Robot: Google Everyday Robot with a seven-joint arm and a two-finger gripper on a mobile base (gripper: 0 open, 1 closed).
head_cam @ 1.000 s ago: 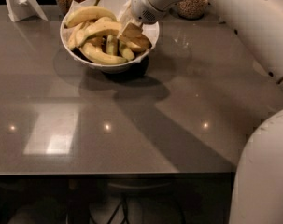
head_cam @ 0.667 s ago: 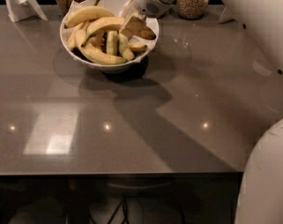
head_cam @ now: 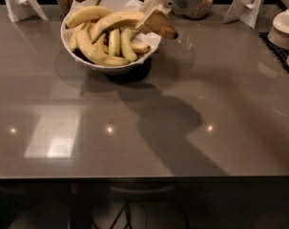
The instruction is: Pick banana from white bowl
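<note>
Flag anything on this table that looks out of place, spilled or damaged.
One thing: the banana sticks out past the right rim of the white bowl, its dark tip hanging over the table, with the gripper right at that end. Nothing looks spilled or broken.

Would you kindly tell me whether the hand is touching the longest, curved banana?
Touching. The camera view shows the hand closed over the banana near its dark tip, with no gap between them.

End effector (head_cam: 155,23) tight on banana (head_cam: 116,20) over bowl (head_cam: 111,69)
</note>
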